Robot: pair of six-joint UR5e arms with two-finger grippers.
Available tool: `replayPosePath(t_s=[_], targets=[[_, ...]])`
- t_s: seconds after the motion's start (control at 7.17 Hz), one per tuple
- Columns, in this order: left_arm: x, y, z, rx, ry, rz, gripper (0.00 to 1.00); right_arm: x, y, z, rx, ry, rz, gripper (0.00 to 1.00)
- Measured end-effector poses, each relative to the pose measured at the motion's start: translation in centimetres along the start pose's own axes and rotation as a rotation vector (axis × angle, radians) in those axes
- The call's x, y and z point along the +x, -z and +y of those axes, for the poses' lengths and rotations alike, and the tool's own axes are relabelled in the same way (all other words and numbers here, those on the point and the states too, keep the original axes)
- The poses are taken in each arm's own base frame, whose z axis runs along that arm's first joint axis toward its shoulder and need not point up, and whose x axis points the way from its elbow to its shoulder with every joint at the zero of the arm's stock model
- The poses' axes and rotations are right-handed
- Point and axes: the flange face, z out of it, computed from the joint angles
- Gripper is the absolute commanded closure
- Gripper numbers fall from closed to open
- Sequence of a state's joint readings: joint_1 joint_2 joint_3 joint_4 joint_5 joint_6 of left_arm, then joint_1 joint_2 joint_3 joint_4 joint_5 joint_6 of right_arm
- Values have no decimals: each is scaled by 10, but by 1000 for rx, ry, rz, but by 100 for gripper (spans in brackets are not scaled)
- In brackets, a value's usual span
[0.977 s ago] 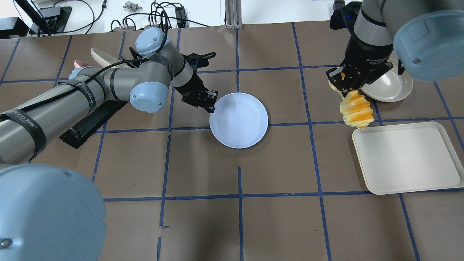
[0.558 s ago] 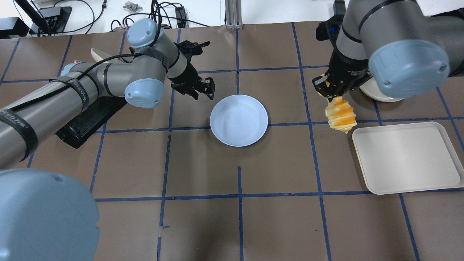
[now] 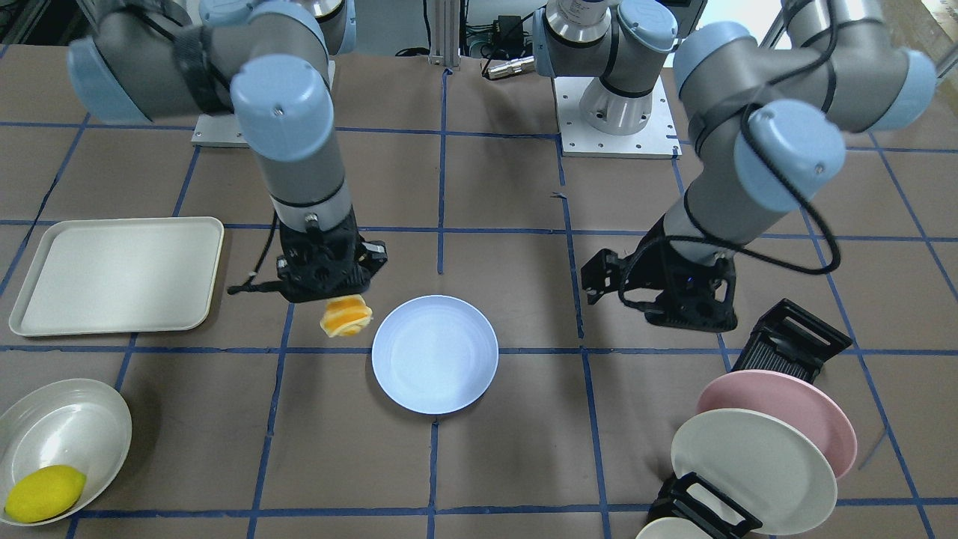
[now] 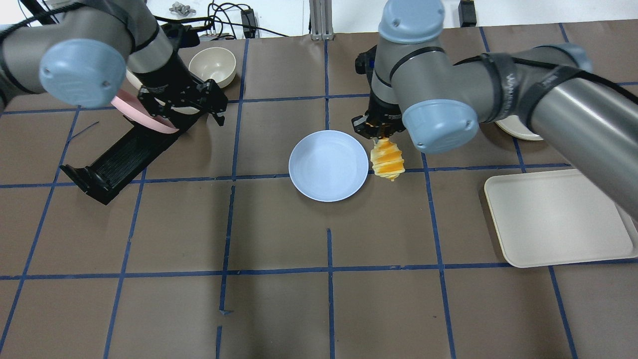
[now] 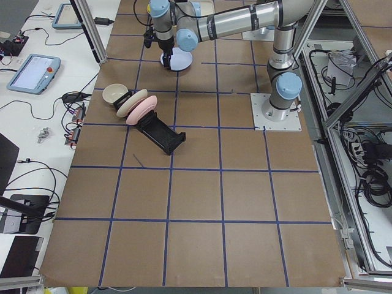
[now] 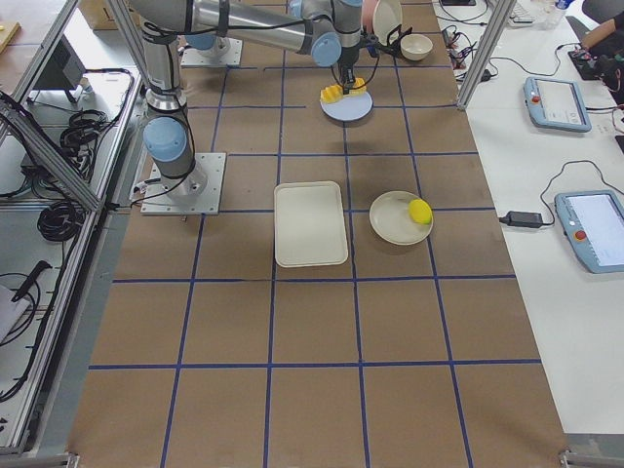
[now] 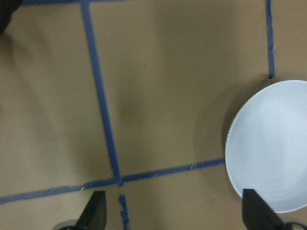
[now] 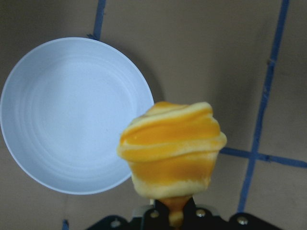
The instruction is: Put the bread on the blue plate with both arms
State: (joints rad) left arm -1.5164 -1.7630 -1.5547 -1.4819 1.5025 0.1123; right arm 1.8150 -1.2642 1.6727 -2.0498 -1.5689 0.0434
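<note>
The blue plate (image 4: pixel 329 165) lies flat on the brown table, and it also shows in the front view (image 3: pixel 435 353). My right gripper (image 4: pixel 377 128) is shut on the top end of the bread (image 4: pixel 388 162). The orange and cream striped loaf hangs upright just beside the plate's right rim, above the table. In the right wrist view the bread (image 8: pixel 172 153) hangs next to the plate (image 8: pixel 72 115). My left gripper (image 4: pixel 185 105) is open and empty, well left of the plate by the black rack. Its wrist view shows its spread fingertips (image 7: pixel 93 215) and the plate's edge (image 7: pixel 268 143).
A cream tray (image 4: pixel 558 217) lies at the right. A white bowl (image 3: pixel 63 427) holds a yellow lemon (image 3: pixel 43 492). A black rack (image 4: pixel 119 154) holds a pink plate (image 3: pixel 778 404) and a cream plate (image 3: pixel 752 468). A cream bowl (image 4: pixel 212 66) sits at the back left.
My right arm has carried the bread leftward from near the tray to the blue plate's right rim. My left gripper has drawn back from the plate's left rim toward the rack.
</note>
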Motion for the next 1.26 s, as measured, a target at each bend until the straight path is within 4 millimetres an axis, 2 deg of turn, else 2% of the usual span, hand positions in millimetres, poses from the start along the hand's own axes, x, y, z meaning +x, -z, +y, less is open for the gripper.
replayPosePath(t_s=[0.14,0.28,0.42,0.56,0.84,0.98,1.12,1.26], targets=[[-1,33,26,-21,7,-33,0,-29,-32,-20,8,11,-8,93],[2,60,53,-14,11,-50,0,-53,-52,-37,16,28,-2,94],[5,78,74,5,15,-59,0,-66,-65,-51,16,39,12,94],[6,86,84,16,22,-63,0,-72,-76,-58,6,46,22,93],[6,93,87,30,34,-65,0,-74,-87,-59,-15,49,29,93],[5,97,86,36,37,-66,0,-74,-91,-57,-30,51,29,66],[4,98,85,39,46,-67,0,-75,-93,-56,-43,52,27,12],[4,99,83,41,60,-66,0,-75,-95,-55,-50,54,24,1]])
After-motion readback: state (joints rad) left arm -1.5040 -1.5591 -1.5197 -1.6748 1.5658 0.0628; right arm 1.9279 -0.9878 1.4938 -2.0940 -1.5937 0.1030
